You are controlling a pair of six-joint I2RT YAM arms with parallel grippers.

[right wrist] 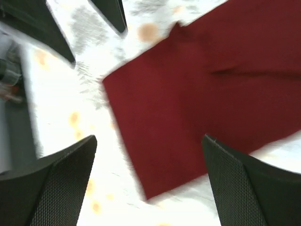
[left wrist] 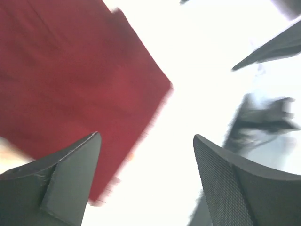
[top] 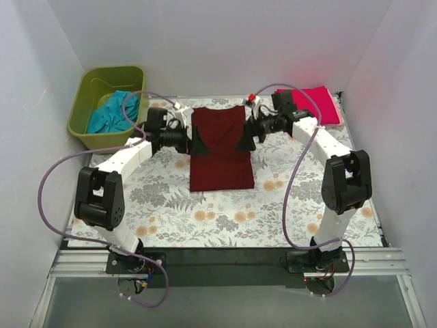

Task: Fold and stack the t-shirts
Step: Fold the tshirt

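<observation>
The dark maroon t-shirt (top: 220, 149) lies flat as a long folded strip in the middle of the floral cover; it also shows in the left wrist view (left wrist: 70, 80) and the right wrist view (right wrist: 207, 94). My left gripper (top: 198, 141) is open and empty at the strip's left edge. My right gripper (top: 244, 141) is open and empty at its right edge. The bright pink-red t-shirt (top: 317, 104) lies folded at the back right. The teal t-shirt (top: 115, 113) is bunched in the green bin.
A green plastic bin (top: 89, 102) stands at the back left, on the cover's corner. White walls close in the back and sides. Purple cables loop beside both arms. The floral cover (top: 225, 212) is bare in front of the maroon shirt.
</observation>
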